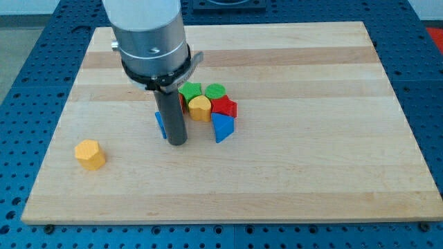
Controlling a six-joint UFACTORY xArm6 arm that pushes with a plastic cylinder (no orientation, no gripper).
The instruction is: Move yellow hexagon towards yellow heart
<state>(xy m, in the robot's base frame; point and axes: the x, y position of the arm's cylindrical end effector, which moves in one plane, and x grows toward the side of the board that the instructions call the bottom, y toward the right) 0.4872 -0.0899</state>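
Observation:
The yellow hexagon (90, 153) lies alone at the view's lower left of the wooden board. The yellow heart (200, 108) sits in a tight cluster of blocks near the middle. My tip (178, 142) rests on the board just to the lower left of the cluster, well to the right of the hexagon. The rod hides part of a blue block (160, 124) right behind it.
Around the heart are a green block (190, 90), a green round block (216, 91), a red block (224, 106) and a blue triangular block (222, 127). The board's edge (228, 218) runs along the view's bottom, with blue perforated table beyond.

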